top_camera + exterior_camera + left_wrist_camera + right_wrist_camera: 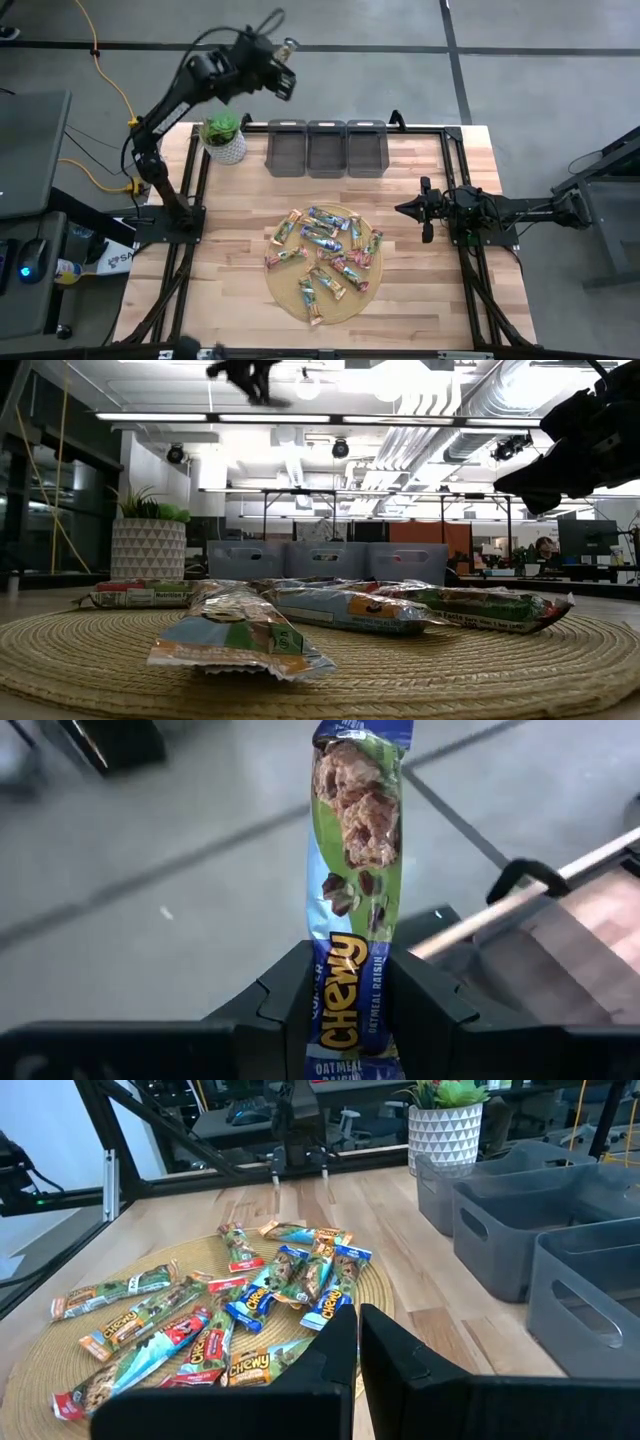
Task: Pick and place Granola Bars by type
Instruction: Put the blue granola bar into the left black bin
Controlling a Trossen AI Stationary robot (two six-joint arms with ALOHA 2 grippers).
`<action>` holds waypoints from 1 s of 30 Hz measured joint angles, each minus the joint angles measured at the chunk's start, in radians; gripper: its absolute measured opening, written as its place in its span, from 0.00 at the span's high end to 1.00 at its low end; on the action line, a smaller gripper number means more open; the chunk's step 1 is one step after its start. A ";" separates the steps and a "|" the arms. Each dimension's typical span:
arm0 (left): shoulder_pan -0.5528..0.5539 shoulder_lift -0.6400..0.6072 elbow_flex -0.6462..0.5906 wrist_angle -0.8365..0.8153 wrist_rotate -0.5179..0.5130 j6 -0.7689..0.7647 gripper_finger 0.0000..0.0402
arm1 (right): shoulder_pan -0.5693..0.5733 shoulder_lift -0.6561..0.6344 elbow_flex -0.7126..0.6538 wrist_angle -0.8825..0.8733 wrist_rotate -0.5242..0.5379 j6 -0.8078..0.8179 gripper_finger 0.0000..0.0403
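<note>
My left gripper (pixel 285 62) is raised high beyond the table's far left edge, shut on a blue-and-green granola bar (pixel 355 870) labelled oatmeal raisin. The low view shows it at the very top (pixel 250 380). Several more granola bars (pixel 322 262) in blue/green, brown and red wrappers lie flat on a round woven mat (pixel 290 300) in the middle of the table. At the table's right side my right gripper (pixel 405 209) is shut on nothing, pointing toward the mat (pixel 60 1370). My left gripper pinches the bar between its two fingers (pixel 285 1005), on the two long side edges near one end of the wrapper (pixel 350 970). The rest of the bar sticks out to one side, crosswise to the fingers. It is lifted clear of the table.
Three grey bins (pixel 327 148) stand in a row at the table's far edge. A potted plant in a white pot (pixel 224 140) is to their left. Black frame rails (pixel 455 180) run along the table's sides. Bare wood lies between mat and bins.
</note>
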 joint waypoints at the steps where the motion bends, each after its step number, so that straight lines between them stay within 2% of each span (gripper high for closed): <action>1: 0.036 0.000 -0.019 -0.004 0.048 -0.011 0.72 | 0.000 0.000 0.000 0.000 0.001 0.000 1.00; 8: 0.186 0.002 -0.251 0.072 0.307 -0.063 0.72 | 0.000 0.000 0.000 0.000 0.000 0.000 1.00; 17: 0.171 0.004 -0.663 0.269 0.495 -0.192 0.72 | 0.000 0.000 0.000 0.000 0.000 0.000 1.00; 19: 0.166 0.003 -0.730 0.281 0.511 -0.235 0.72 | 0.000 0.000 0.000 0.000 0.000 0.000 1.00; 23: 0.148 -0.003 -0.827 0.317 0.478 -0.324 0.72 | 0.000 0.000 0.000 0.000 0.000 0.000 1.00; 26: 0.132 -0.010 -0.862 0.350 0.466 -0.386 0.72 | 0.000 0.000 0.000 0.000 0.000 0.000 1.00; 30: 0.103 -0.010 -0.877 0.400 0.400 -0.445 0.72 | 0.000 0.000 0.000 0.000 0.000 0.000 1.00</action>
